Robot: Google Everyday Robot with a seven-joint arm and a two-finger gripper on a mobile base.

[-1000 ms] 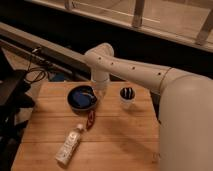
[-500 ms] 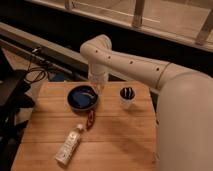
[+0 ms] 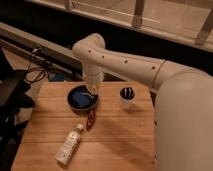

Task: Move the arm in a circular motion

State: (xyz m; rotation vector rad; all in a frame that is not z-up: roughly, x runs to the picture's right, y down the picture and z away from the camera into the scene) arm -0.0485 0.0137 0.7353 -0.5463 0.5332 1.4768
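A dim room with pale railings along the back is framing a wooden desk (image 3: 117,147); the arm (image 3: 125,65) is reaching in from the right, bending at a rounded joint above the desk's far edge and pointing downward. The tool (image 3: 92,89) is hanging at its lower end just over the far rim of a dark blue bowl (image 3: 80,100); whether it is open or closed cannot be told. A white cup (image 3: 127,98) is standing right of the bowl; a small red item (image 3: 90,120) is lying just in front of the bowl; a clear bottle (image 3: 69,144) is lying on its side nearer the front.

The arm (image 3: 127,65) reaches across from the lower right, bending sharply down at its rounded joint. The pincer (image 3: 93,90) hangs at its end, pointing downward.
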